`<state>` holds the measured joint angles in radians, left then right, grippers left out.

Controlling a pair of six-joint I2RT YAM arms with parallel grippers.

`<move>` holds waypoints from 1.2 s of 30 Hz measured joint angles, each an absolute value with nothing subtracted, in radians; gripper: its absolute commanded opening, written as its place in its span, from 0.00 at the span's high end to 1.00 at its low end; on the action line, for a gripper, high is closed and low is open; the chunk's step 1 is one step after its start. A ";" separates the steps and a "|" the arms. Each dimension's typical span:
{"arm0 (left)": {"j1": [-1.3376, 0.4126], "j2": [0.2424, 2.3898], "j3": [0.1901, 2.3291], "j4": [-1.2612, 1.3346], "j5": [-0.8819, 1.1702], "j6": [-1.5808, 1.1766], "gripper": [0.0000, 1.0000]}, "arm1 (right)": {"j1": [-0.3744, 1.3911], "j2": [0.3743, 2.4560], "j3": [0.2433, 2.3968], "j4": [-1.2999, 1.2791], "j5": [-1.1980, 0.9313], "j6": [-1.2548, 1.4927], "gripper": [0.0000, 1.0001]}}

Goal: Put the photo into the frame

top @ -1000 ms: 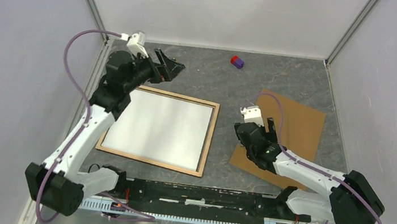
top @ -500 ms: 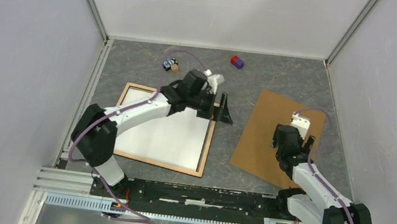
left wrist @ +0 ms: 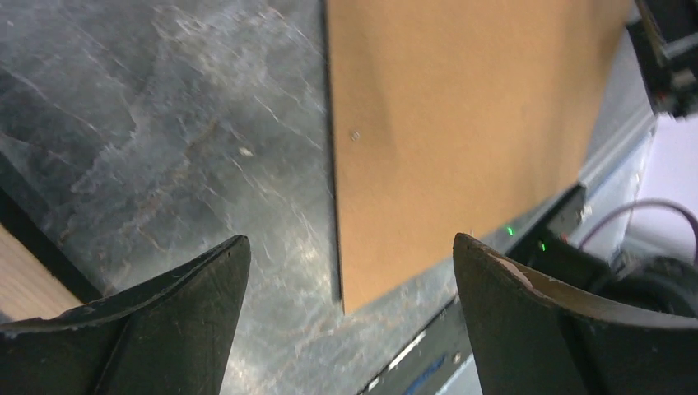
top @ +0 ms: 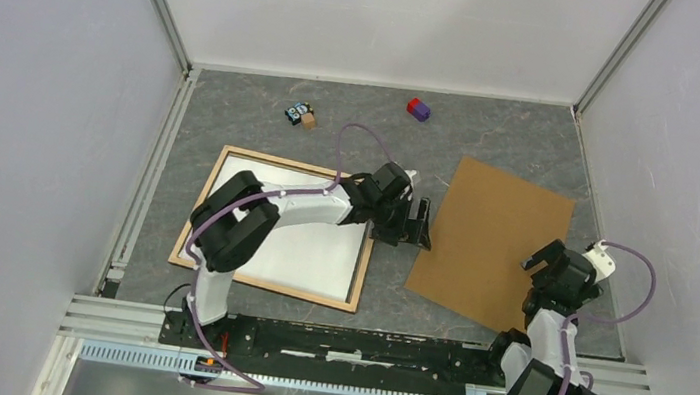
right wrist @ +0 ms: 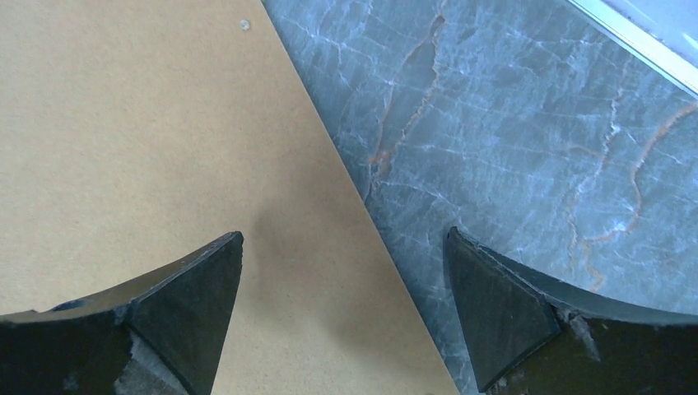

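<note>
Grey marbled stone makes the counter (top: 354, 133), with white walls around it. Nearest to me, on the right side, my right hand (right wrist: 344, 234) hangs low at the near right edge of the brown backing board (top: 494, 225). Its two fingers stand wide apart and hold nothing, one over the board and one over bare stone.

On the left lies the frame (top: 265, 286), light wood side up. The photo (top: 313, 259) lies inside its rails with the white side up. I cannot tell if it sits fully down along all four edges.

My left arm (top: 309, 208) reaches across the right part of the frame. My left hand (left wrist: 350, 247) is just past the right rail, over the strip of stone between frame and board. Its fingers are also wide apart and empty, and they point toward the left edge of the board.

Far behind, well apart from all this, are a purple and red block (top: 418, 108) and some small pieces (top: 301, 114).

I judge the photo is nearly in place, so the danger is now to disturb it. The left arm is low over the sheet and could drag it out of the rails. The board is thin and flat on the stone, so a finger may push it instead of getting under it. Then the board could slide against the frame and shift it. If only one hand lifts, the board may tilt and slip away.
</note>
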<state>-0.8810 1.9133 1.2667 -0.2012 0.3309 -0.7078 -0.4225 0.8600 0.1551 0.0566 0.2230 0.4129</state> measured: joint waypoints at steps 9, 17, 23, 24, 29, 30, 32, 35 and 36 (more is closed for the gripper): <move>-0.906 2.046 1.369 -0.179 0.268 -0.861 0.01 | -0.474 0.957 0.148 0.226 0.016 0.384 0.04; -0.898 2.109 1.417 -0.109 0.351 -0.973 0.08 | -0.482 0.945 0.123 0.269 -0.076 0.365 0.04; -0.871 2.112 1.383 -0.023 0.381 -1.036 0.23 | -0.491 0.951 0.110 0.302 -0.091 0.343 0.05; -0.868 2.106 1.362 0.001 0.379 -1.046 0.26 | -0.492 0.954 0.108 0.308 -0.094 0.339 0.05; -0.866 2.016 1.255 0.101 0.388 -1.111 0.40 | -0.493 0.962 0.102 0.332 -0.104 0.329 0.05; -0.866 1.997 1.243 0.116 0.390 -1.125 0.44 | -0.493 0.961 0.100 0.335 -0.105 0.327 0.05; -0.864 1.949 1.214 0.169 0.397 -1.157 0.46 | -0.494 0.956 0.099 0.337 -0.105 0.321 0.05; -0.863 1.900 1.195 0.262 0.403 -1.194 0.47 | -0.497 0.947 0.094 0.342 -0.114 0.337 0.05; -0.865 1.891 1.195 0.281 0.405 -1.201 0.49 | -0.498 0.944 0.094 0.344 -0.121 0.349 0.05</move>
